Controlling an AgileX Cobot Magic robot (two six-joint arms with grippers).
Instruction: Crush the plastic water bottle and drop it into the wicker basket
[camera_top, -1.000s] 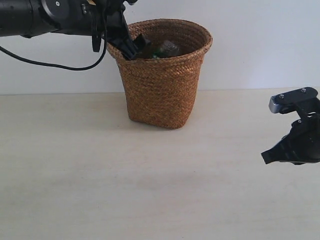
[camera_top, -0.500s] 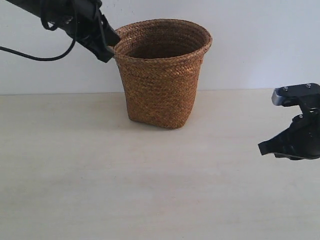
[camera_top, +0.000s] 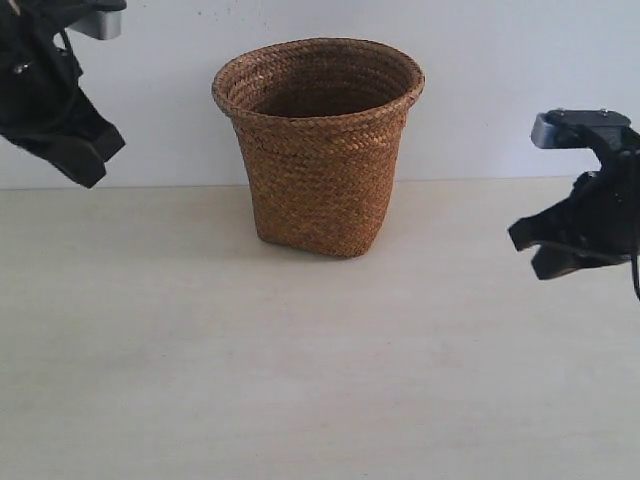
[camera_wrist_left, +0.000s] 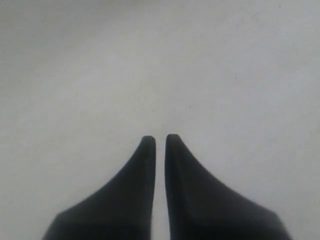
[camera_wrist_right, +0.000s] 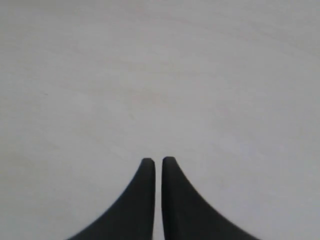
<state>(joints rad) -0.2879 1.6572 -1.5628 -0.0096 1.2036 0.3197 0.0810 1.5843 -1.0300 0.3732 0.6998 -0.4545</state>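
The left tool (camera_wrist_left: 159, 141) and right tool (camera_wrist_right: 158, 161) are pressed together, empty; no plastic water bottle shows outside the wicker basket (camera_top: 320, 150), so the task looks done.

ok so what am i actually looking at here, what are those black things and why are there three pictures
It is a robot with two arms, each ending in a pair of black fingers for gripping. The wide picture comes from a camera standing off the arms. In it the left fingers hang in the air at the left edge and the right fingers at the right. A brown wicker basket stands on the pale table between them. The other two pictures come from a camera on each wrist, looking along the fingers at a plain pale surface. In both, the two fingers are closed almost together with nothing between them, so neither arm holds anything. What lies inside the basket cannot be seen from this angle.
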